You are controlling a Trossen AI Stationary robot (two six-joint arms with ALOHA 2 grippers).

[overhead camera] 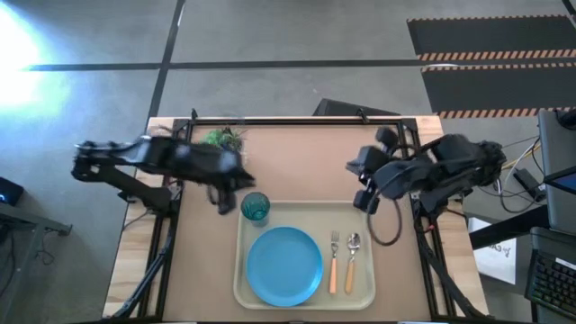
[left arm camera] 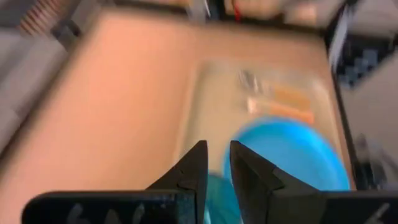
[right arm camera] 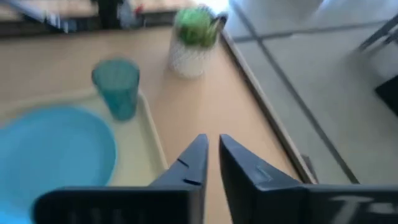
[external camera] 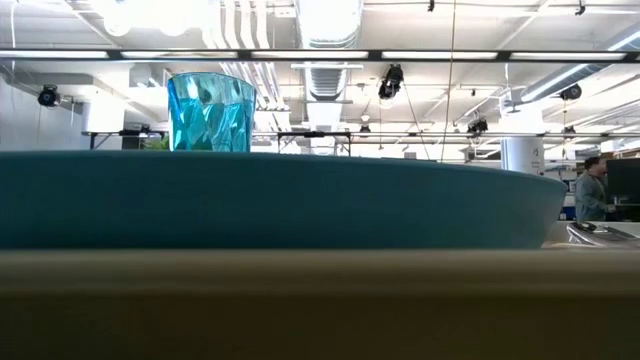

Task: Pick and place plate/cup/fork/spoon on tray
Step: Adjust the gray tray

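We see all four pieces already on the tray point(overhead camera: 241, 270): the plate point(overhead camera: 284, 265) lies flat near its middle, the cup point(overhead camera: 256, 208) stands upright in the far corner on the left arm's side, and the fork point(overhead camera: 333, 261) and spoon point(overhead camera: 352, 259) lie side by side next to the plate. By our reckoning the placing is done and what remains is getting the arms clear.

The left pincer point(overhead camera: 224, 202) hovers well above the cup's level, its fingers nearly closed on nothing. That is where we see the risk: a low pass of that arm could clip the cup and tip it onto the plate or off the tray. The right pincer point(overhead camera: 364, 200) sits above bare table near the tray's far edge, also almost closed and empty, and seems less of a threat.

The high view alone gives us the full layout with both arms. The low view shows only the cup rising behind the plate's rim, with a person far off in the room. The right wrist view adds a white pot with a green plant point(right arm camera: 194, 38) behind the cup.
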